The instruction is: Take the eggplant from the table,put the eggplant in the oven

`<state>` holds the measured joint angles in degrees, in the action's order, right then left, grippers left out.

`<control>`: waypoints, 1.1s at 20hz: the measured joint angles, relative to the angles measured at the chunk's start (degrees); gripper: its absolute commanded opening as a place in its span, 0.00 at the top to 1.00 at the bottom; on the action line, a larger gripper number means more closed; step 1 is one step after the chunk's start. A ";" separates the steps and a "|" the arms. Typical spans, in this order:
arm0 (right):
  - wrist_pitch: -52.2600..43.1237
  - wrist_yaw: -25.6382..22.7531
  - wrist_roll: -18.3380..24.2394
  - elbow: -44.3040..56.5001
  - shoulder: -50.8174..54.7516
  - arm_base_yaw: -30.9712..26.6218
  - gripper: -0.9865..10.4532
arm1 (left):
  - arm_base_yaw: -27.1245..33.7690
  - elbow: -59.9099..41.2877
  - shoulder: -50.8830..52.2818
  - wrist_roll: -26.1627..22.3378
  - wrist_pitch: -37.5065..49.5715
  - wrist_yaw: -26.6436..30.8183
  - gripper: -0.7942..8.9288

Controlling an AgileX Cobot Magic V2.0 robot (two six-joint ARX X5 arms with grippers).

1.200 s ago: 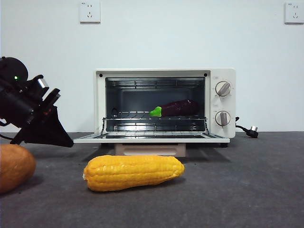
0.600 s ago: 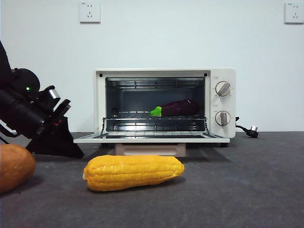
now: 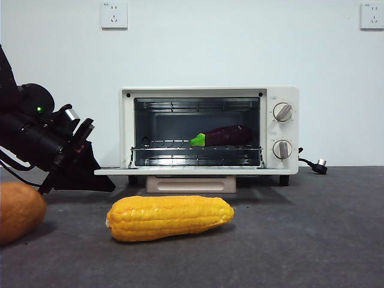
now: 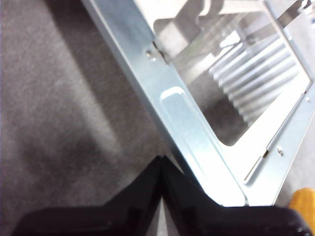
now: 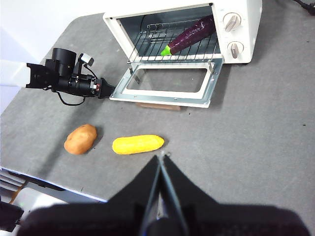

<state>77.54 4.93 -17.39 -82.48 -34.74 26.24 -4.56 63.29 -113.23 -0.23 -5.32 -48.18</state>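
the eggplant (image 3: 223, 135) already lies on the wire rack inside the oven (image 3: 209, 133), so you are on the closing step. your left gripper (image 4: 161, 162), jaws pressed together, sits at the corner of the dropped door (image 5: 168, 86); you need a lift under that edge. the right gripper (image 5: 161, 158), jaws together, waits high above the table (image 3: 300, 240).

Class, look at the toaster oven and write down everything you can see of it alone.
The oven is a small cream-white toaster oven standing on the table, with two round knobs on its panel and a black power cord trailing beside it. Its glass-window door, metal-framed, is folded down flat. Inside, the eggplant lies on the wire rack, green cap pointing away from the knobs. The left gripper, jaws shut, sits at the door's corner on the side away from the knobs.
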 measured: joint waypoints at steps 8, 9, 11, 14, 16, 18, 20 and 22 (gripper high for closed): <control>0.00 -0.02 0.00 0.00 0.00 0.00 0.92 | 0.59 -0.02 -0.02 3.93 4.44 -4.15 0.92; 0.00 -0.02 0.00 0.00 0.00 0.00 0.92 | 0.66 -0.02 -0.02 4.55 5.14 -4.85 0.92; 0.00 -0.11 0.00 0.00 0.00 0.00 0.92 | 0.76 -0.02 -0.02 5.99 7.06 -5.81 0.92; 0.00 -0.68 0.02 0.00 0.00 0.00 0.92 | 0.76 -0.02 -0.02 7.69 8.92 -6.73 0.92; 0.00 -0.68 0.02 0.00 0.00 0.00 0.92 | 0.76 -0.02 -0.02 8.52 9.86 -7.10 0.92; 0.00 -0.68 0.02 0.00 0.00 0.00 0.92 | 0.81 0.00 -0.02 9.57 10.97 -7.56 0.92; 0.00 -0.68 0.02 0.00 0.00 0.00 0.92 | 0.81 0.00 -0.02 10.69 12.28 -7.67 0.92; 0.00 -0.68 0.02 0.00 0.00 0.00 0.92 | 0.81 0.02 -0.02 11.98 14.19 -7.85 0.92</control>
<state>77.54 4.25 -17.37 -82.48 -34.74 26.24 -3.75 63.31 -113.25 11.75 8.86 -56.03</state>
